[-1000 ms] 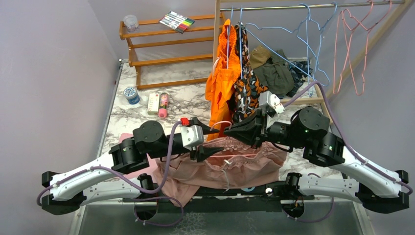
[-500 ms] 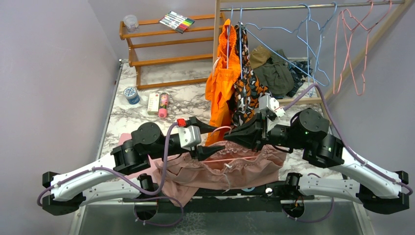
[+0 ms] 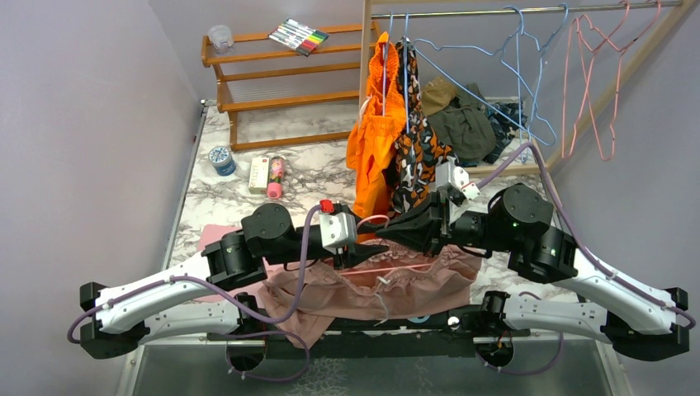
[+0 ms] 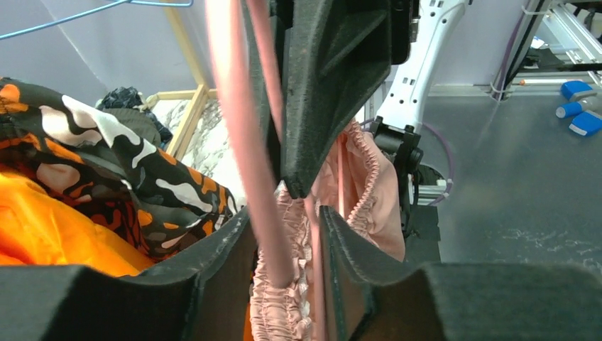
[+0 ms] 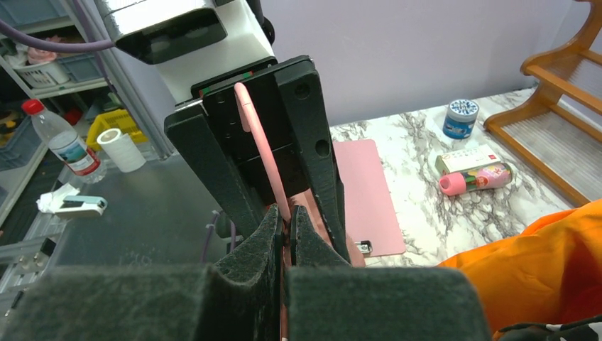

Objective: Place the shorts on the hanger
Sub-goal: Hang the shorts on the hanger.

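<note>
Both end effectors meet in the middle of the top view, tip to tip over the shorts (image 3: 388,289). The shorts lie bunched at the near edge of the table (image 3: 318,169), lower centre of the frame, with their gathered waistband just under the tips.

My right end effector (image 5: 287,214) is clenched on the thin wire of the pink hanger (image 4: 238,128). I read that as steadying the frame so the fabric can be worked onto it. The same wire runs between the jaws of my left end effector (image 4: 284,224). They stand slightly apart, and I cannot tell whether they pinch it. The hanger's lower bar crosses the top of the shorts, so I judge the threading only partly done.

Directly behind, upper centre, an orange garment (image 3: 370,148) and a camouflage one (image 3: 419,157) hang from the rail and crowd any lift. Blue hangers (image 3: 503,78) and a heap of dark clothes (image 3: 464,125) sit to their right. At the left are a wooden shelf (image 3: 272,78) and a round tin (image 3: 221,159), well clear of the work, and a pink mat under my left arm, right against the shorts.
</note>
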Controlling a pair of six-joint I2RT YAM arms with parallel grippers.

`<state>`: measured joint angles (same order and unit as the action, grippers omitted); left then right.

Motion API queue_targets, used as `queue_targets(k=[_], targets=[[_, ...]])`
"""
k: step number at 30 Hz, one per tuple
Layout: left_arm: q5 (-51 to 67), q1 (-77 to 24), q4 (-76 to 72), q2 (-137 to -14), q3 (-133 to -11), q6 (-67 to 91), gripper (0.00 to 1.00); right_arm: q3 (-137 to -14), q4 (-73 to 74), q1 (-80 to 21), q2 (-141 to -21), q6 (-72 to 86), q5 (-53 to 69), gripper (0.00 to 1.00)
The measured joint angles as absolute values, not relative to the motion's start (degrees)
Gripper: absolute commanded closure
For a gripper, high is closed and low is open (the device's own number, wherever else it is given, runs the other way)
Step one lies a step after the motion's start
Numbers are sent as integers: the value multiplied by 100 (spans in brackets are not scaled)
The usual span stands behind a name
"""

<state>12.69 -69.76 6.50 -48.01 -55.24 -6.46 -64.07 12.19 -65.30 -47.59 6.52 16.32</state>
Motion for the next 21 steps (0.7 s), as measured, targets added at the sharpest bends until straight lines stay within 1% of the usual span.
queue_targets(k=[2,5,6,8,9,11,13,14,16,21], targets=[[1282,-6976,648,-4814,-5524,-646,76,-6405,1205,-6530,-4759,652,1634,99],[1330,-6980,646,-4814,-5524,-628,96,-6403,1179,-6517,-4762,644,1632,99],[1350,-6984,644,-4814,-5524,-624,100,-6401,1168,-6512,-4762,637,1623,99],[1367,-6989,646,-4807,-5522,-589,100,-6401,1153,-6508,-4764,615,1614,99],[1369,-6989,644,-4803,-5520,-580,100,-6401,1149,-6506,-4766,607,1610,92],[1354,-6989,609,-4770,-5476,-580,100,-6401,1153,-6506,-4775,607,1610,72],[1319,-6987,596,-4727,-5417,-582,100,-6401,1175,-6508,-4788,628,1597,58],[1262,-6987,596,-4692,-5382,-580,100,-6412,1221,-6508,-4788,602,1579,55],[1164,-6984,613,-4560,-5282,-576,100,-6449,1345,-6508,-4775,589,1505,53],[884,-6982,792,-4112,-5164,-541,100,-6543,1907,-6508,-4497,486,1039,52]])
